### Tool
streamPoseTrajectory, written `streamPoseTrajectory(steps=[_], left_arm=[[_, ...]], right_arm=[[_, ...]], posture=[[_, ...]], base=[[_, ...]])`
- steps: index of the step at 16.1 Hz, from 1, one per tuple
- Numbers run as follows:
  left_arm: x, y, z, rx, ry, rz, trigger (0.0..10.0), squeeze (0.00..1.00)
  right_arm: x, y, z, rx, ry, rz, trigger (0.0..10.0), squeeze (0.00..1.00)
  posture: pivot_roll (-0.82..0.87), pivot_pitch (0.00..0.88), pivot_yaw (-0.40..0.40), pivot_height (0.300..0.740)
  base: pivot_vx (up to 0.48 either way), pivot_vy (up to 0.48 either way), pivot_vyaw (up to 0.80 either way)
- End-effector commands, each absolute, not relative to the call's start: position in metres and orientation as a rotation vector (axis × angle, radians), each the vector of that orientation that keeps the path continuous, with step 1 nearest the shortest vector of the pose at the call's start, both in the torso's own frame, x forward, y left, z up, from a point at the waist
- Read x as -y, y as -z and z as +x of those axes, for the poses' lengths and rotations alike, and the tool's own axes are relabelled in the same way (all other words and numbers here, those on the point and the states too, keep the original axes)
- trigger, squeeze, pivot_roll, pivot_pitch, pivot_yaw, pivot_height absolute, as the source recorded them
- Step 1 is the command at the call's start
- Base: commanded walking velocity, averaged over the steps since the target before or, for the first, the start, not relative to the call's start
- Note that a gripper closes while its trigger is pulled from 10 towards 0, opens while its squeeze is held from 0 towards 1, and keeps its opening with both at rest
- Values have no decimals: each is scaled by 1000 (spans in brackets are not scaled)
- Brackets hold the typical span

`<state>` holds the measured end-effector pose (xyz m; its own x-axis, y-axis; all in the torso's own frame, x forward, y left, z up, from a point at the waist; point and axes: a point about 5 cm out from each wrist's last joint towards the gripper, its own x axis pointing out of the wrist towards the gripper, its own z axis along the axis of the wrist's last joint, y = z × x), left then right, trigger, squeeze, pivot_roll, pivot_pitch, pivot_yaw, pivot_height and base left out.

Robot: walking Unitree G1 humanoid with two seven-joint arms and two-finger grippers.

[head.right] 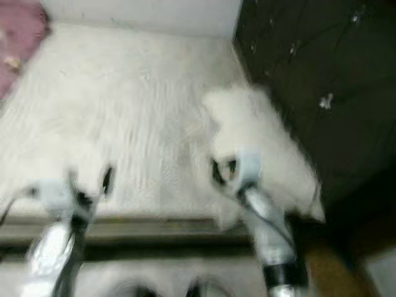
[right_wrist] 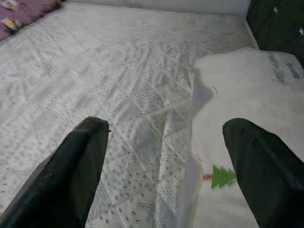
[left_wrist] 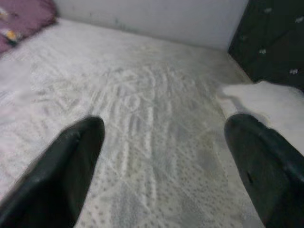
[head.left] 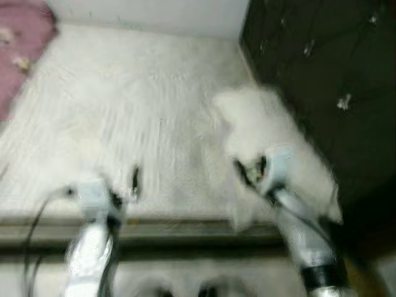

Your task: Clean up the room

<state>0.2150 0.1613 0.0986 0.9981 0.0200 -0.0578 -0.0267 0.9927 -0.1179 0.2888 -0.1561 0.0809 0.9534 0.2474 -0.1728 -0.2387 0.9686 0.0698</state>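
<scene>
A white quilted mattress (head.left: 136, 105) spreads out before me. On its right side, against the dark headboard, lies a white pillow (head.left: 272, 130) with a small green tree print (right_wrist: 222, 177). My right gripper (head.left: 252, 170) hovers open at the pillow's near left edge, one finger over the pillow and the other over the mattress. To the left, my left gripper (head.left: 124, 189) is open above bare mattress near the front edge, with nothing between its fingers (left_wrist: 78, 152). Both eye views are blurred.
A pink blanket (head.left: 21, 43) lies at the mattress's far left corner. A black tufted headboard (head.left: 322, 74) rises on the right and a pale wall (head.left: 154, 12) runs along the far side. The bed's front edge (head.left: 185, 228) crosses just below the grippers.
</scene>
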Motion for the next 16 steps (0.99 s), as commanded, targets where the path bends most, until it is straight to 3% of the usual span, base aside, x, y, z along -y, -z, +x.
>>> streamPoseTrajectory(steps=[1, 16], left_arm=[[-166, -100, 214, -55, -35, -115, 10000, 0], [-171, -104, 217, -25, -74, -108, 10000, 0]], right_arm=[[155, -85, 290, -165, -243, 51, 10000, 0], [154, -84, 293, -168, -246, 45, 10000, 0]], posture=[[40, 55, -69, 740], [36, 56, -70, 740]], base=[[0, 480, 0], [0, 463, 0]])
